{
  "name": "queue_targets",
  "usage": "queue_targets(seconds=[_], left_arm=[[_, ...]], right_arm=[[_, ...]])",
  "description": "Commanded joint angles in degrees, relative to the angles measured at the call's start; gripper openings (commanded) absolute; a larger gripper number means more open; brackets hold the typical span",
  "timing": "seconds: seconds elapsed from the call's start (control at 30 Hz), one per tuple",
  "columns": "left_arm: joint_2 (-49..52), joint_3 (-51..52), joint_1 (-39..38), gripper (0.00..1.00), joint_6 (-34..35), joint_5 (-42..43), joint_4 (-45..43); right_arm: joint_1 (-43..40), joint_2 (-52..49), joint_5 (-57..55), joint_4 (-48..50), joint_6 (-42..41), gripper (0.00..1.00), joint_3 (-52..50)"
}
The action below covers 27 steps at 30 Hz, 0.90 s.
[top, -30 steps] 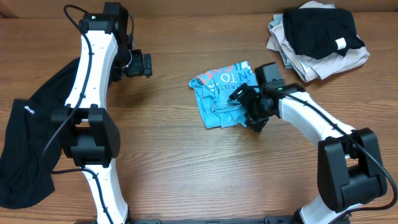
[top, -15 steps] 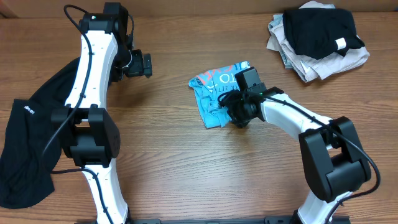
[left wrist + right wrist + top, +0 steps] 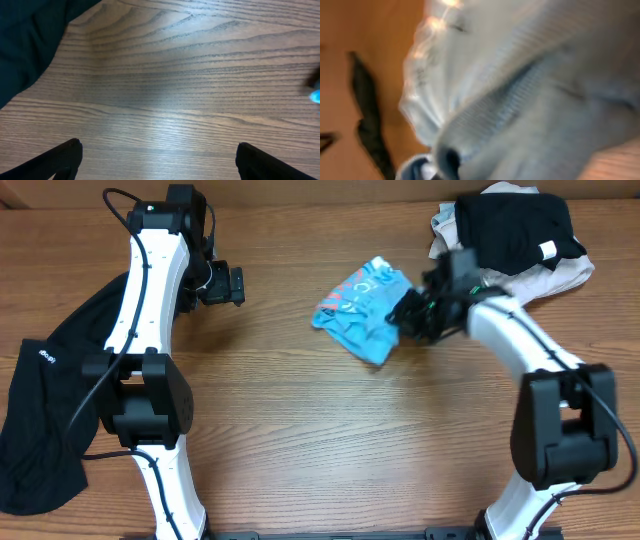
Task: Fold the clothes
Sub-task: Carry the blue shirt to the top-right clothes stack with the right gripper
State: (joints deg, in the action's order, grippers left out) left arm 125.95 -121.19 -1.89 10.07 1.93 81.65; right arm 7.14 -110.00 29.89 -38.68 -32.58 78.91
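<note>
A small blue garment (image 3: 358, 304) with white and red print hangs bunched from my right gripper (image 3: 405, 317), which is shut on its right edge just left of the clothes pile. Blurred pale-blue cloth (image 3: 520, 90) fills the right wrist view and hides the fingers. My left gripper (image 3: 228, 284) hovers open over bare wood at the back left. In the left wrist view the left gripper (image 3: 159, 150) has its two dark fingertips (image 3: 67, 155) far apart with only table between them.
A pile of folded clothes (image 3: 510, 240), black on top of beige, sits at the back right corner. A large black garment (image 3: 50, 410) drapes over the table's left edge; the black garment's hem (image 3: 25, 40) shows in the left wrist view.
My right gripper closed on the blue garment and swept it up and to the right, toward the pile. The garment went from lying spread flat to bunched. The left arm has not moved.
</note>
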Motion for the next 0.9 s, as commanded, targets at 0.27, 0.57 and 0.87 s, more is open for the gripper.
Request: queue_targets(seconds=[0.27, 0.57, 0.87], left_arm=[[0.33, 0.09, -0.37, 1.0, -1.09, 0.46, 0.24], [0.33, 0.09, -0.37, 1.0, -1.09, 0.46, 0.2], [0.33, 0.09, -0.37, 1.0, -1.09, 0.42, 0.13]], right_arm=[[-1.9, 3.98, -2.51, -22.84, 16.52, 0.04, 38.73], [-5.75, 3.96, -16.76, -15.39, 16.5, 0.04, 47.95], [-10.25, 0.26, -23.85, -1.55, 16.15, 0.04, 47.89]])
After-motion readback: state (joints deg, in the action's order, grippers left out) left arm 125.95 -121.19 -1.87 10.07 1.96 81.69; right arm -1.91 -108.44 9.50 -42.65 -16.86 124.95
